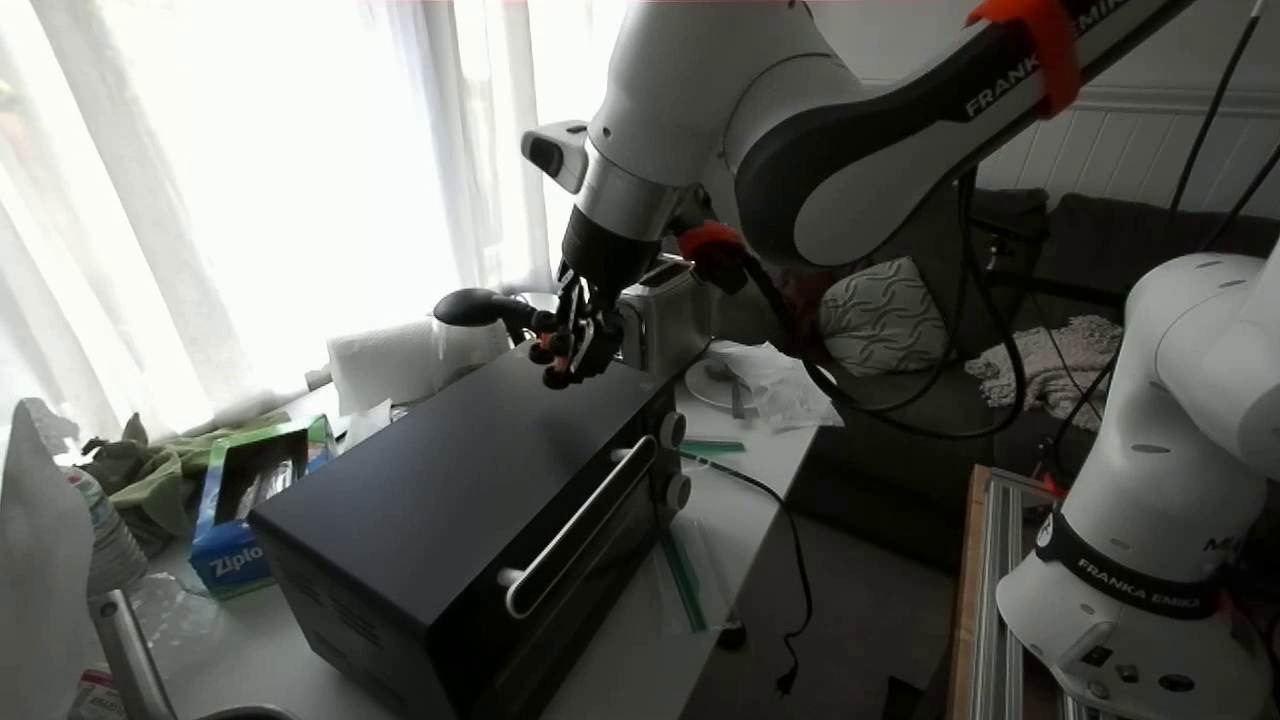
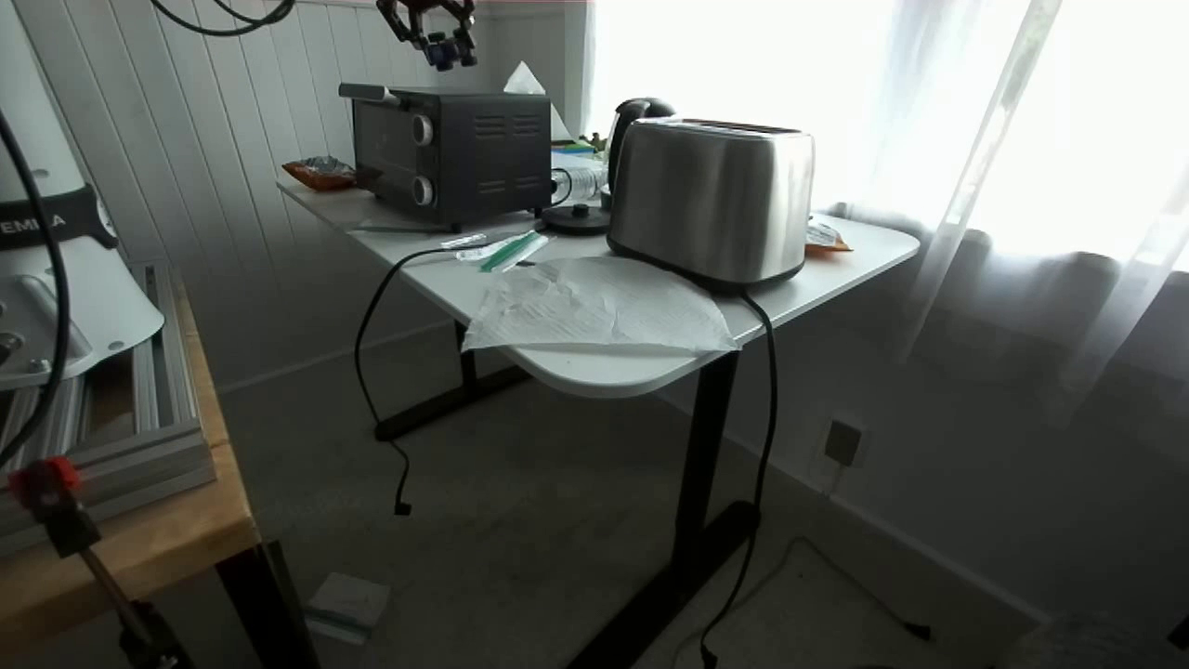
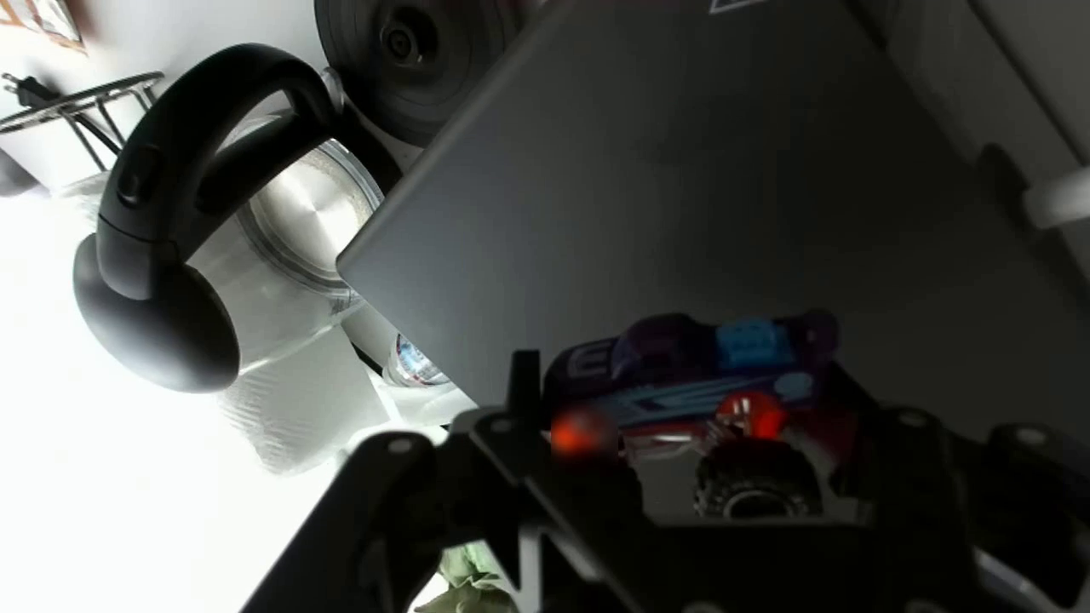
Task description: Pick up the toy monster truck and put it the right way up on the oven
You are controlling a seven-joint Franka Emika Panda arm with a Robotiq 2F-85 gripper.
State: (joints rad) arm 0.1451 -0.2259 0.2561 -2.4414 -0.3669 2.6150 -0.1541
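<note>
Two fingers (image 3: 525, 379) of the gripper (image 3: 715, 404) pinch the truck (image 3: 694, 383) end to end, its blue-marked side showing in the wrist view. In an exterior view the truck hangs above the oven (image 2: 497, 158), a visible gap between the two. The kettle (image 3: 272, 255) stands near a corner of the oven, and the box (image 1: 235, 555) sits behind it. The toaster (image 2: 711, 200) is on the same table (image 2: 604, 370), a white sheet (image 2: 594, 302) lying just beside it

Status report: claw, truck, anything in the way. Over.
Claw gripping toy monster truck. Held above oven, not yet set down. Black-handled kettle beside oven, possible snag.
</note>
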